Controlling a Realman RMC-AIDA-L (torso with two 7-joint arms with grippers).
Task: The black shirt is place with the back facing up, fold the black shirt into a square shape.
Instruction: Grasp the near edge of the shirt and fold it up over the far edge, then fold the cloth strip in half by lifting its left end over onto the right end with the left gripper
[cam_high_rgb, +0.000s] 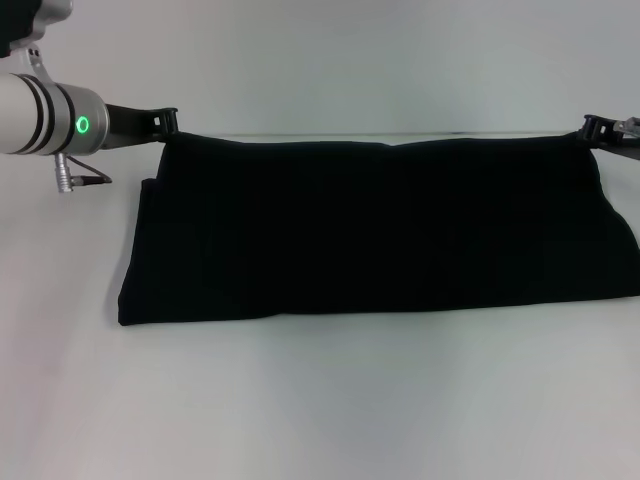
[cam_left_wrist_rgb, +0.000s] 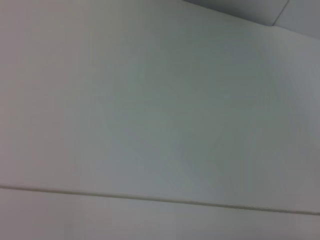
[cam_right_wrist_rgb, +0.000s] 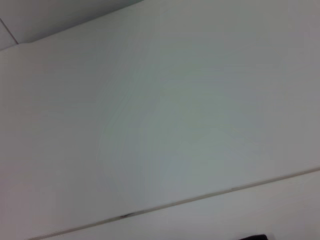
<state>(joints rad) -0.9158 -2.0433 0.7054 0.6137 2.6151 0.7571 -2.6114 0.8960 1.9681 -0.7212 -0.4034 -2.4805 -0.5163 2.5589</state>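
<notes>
Two grippers, left and right, pinch the black shirt in head view only.

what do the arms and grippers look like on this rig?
Left arm: silver-white cylindrical link with black bands, a lit green ring indicator and a thin cable with metal plug underneath. Left gripper is black. Right gripper is black too; a bit of grey shows behind it.
</notes>
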